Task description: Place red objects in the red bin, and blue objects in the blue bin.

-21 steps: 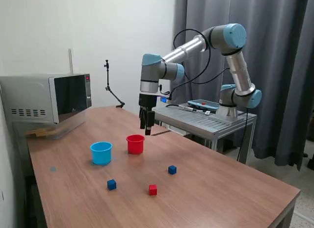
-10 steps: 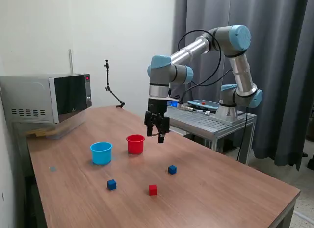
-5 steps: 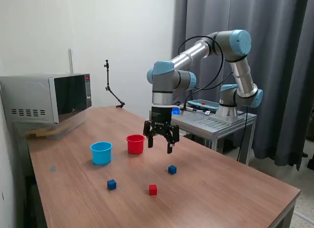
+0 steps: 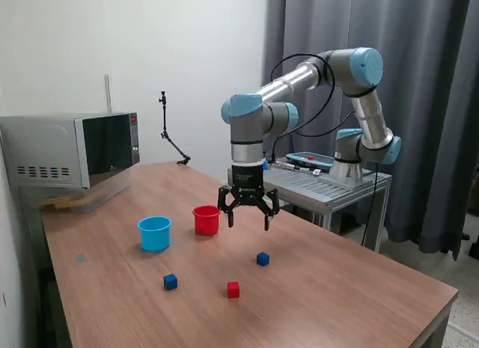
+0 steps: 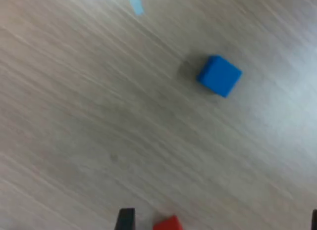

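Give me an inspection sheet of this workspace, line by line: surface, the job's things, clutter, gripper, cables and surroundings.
Surface: wooden table, nothing spilled.
Job's things: red cup and light blue cup upright, side by side, apart; one red cube and two blue cubes loose on the table. A second red cube is not seen.
Clutter: nothing seen.
Gripper: gripper open, empty, above the table beside the red cup.
Cables: black cable looped along the arm, off the table.
Surroundings: microwave on the exterior view's left, grey metal stand under the arm's base, dark curtain behind.
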